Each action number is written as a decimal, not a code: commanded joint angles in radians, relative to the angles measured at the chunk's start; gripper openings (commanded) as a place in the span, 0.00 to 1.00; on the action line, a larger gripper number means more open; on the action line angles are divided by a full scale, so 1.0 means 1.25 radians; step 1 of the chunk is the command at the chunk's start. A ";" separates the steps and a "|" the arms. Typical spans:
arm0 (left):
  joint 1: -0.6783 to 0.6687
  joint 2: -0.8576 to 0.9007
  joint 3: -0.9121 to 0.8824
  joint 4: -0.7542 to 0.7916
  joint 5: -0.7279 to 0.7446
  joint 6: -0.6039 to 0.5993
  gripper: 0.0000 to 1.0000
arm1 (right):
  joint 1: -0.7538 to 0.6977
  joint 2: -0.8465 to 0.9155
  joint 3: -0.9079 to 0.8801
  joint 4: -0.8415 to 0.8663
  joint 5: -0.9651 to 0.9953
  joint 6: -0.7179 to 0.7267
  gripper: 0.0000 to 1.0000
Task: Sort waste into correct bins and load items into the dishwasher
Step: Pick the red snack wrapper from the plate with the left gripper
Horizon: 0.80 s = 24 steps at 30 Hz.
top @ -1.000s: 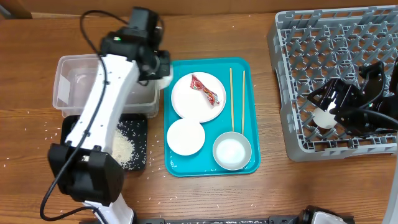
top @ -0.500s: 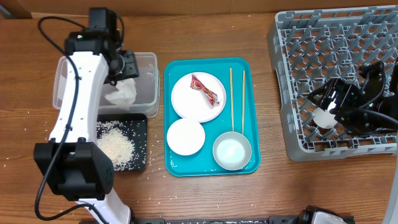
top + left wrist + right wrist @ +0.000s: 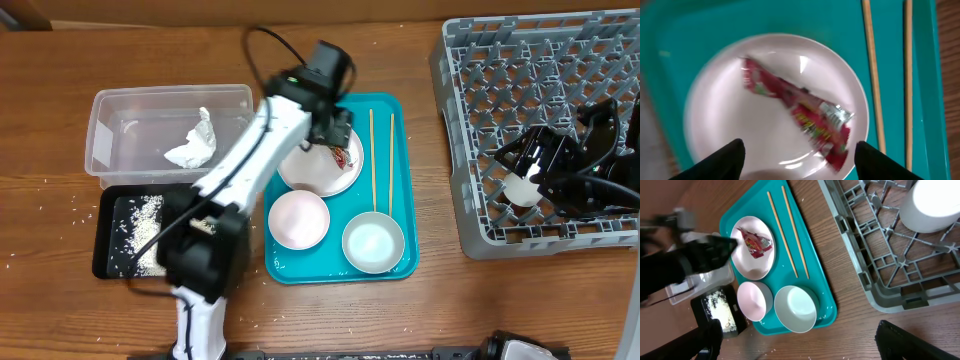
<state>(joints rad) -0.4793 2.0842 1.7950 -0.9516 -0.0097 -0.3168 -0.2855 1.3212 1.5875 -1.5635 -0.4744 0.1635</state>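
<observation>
The red-and-white wrapper (image 3: 800, 107) lies on the white plate (image 3: 725, 110) in the teal tray. My left gripper (image 3: 800, 160) hovers just above the plate, open, with the wrapper ahead of its fingertips and nothing held. Two chopsticks (image 3: 372, 160) lie to the right of the plate, and two white bowls (image 3: 298, 220) (image 3: 373, 243) sit in front of it. A crumpled paper scrap (image 3: 195, 143) rests in the clear tub (image 3: 120, 100). Rice crumbs (image 3: 145, 215) lie in the black tray (image 3: 105, 255). My right gripper (image 3: 802, 340) stays open over the grey rack (image 3: 540, 60), beside a white cup (image 3: 520, 190).
The teal tray (image 3: 400, 120) sits mid-table between the bins and the rack. Loose rice grains (image 3: 60, 200) dot the wood left of the black tray. The left arm (image 3: 240, 170) stretches diagonally from the front edge across the tub's right end.
The left arm swung right from the clear tub to the plate, leaving the paper scrap in the tub, and its jaws opened. The right arm has not moved.
</observation>
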 commanded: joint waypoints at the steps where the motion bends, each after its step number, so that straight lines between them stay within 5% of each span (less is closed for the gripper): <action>1: -0.005 0.088 -0.005 0.042 0.081 -0.118 0.70 | 0.004 -0.003 0.013 0.004 -0.005 -0.003 1.00; 5: -0.004 0.133 -0.005 0.053 0.113 -0.164 0.57 | 0.004 -0.003 0.013 0.002 -0.005 -0.003 1.00; 6: -0.003 0.140 -0.005 0.051 0.114 -0.166 0.48 | 0.004 -0.003 0.013 0.001 -0.005 -0.003 1.00; 8: -0.001 0.143 -0.005 0.036 0.114 -0.165 0.05 | 0.004 -0.003 0.013 -0.002 -0.005 -0.003 1.00; 15: 0.017 0.006 0.037 -0.091 0.055 -0.095 0.04 | 0.004 -0.003 0.013 -0.003 -0.005 -0.003 1.00; 18: 0.086 -0.130 0.044 -0.201 -0.072 -0.094 0.04 | 0.004 -0.003 0.013 -0.007 -0.005 -0.003 1.00; 24: 0.230 -0.166 0.040 -0.262 -0.085 -0.086 0.04 | 0.004 -0.003 0.013 -0.008 -0.005 -0.003 1.00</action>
<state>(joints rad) -0.2806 1.8694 1.8435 -1.2648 -0.0540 -0.4488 -0.2855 1.3212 1.5875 -1.5726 -0.4744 0.1631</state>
